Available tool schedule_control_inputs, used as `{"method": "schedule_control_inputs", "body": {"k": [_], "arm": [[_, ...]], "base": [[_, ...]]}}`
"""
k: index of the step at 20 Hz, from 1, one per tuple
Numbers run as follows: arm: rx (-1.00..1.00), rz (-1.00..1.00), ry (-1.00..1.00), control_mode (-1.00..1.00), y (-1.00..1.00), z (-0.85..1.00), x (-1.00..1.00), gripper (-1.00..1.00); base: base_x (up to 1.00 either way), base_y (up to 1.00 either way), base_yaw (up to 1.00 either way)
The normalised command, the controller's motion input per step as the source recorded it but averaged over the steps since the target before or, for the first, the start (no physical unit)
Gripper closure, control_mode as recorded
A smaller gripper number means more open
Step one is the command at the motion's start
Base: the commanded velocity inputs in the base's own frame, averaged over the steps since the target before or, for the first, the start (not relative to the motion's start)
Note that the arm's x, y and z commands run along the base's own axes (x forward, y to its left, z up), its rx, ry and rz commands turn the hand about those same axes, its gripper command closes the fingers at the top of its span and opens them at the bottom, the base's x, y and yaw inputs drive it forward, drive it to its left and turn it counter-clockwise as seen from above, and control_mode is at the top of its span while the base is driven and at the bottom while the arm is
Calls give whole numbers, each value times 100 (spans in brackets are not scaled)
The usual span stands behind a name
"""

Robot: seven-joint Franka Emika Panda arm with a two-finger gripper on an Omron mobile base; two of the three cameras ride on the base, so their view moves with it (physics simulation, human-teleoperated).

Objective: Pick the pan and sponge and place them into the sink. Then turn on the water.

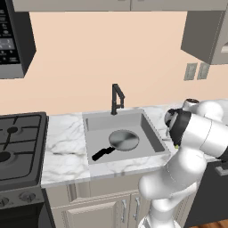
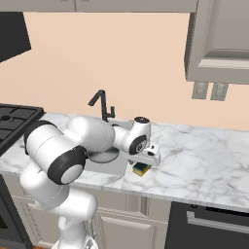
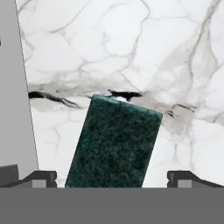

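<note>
The grey pan (image 1: 123, 140) lies inside the sink (image 1: 151, 133), its black handle pointing to the front left. The sponge (image 3: 116, 144) rests on the marble counter just right of the basin, dark green side up; the right base view shows its yellow edge (image 2: 141, 169). My gripper (image 3: 113, 178) hangs directly over the sponge, open, one fingertip (image 3: 41, 177) on each side of it and not touching. In the right base view the gripper (image 2: 145, 163) sits low above the sponge. No water shows at the black faucet (image 1: 116, 99).
A black stove (image 1: 18, 142) stands left of the sink. The sink's grey wall (image 3: 15, 87) lies close to the sponge's left. Marble counter (image 2: 204, 160) stretches to the right. Wall cabinets (image 2: 219, 39) hang above, with outlets (image 2: 209, 90) on the wall.
</note>
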Motion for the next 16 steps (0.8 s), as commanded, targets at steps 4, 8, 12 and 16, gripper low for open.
{"method": "schedule_control_inputs", "body": {"k": [4, 8, 12, 16], "arm": [[0, -1, 3, -100, -3, -16, 12, -100], [0, 0, 2, -100, -4, -15, 16, -100], [0, 0, 2, -100, -8, -16, 20, -100], [0, 0, 2, -100, -10, -15, 16, -100]], "base": [[0, 0, 0], [0, 0, 0], [0, 0, 0], [0, 0, 0]]}}
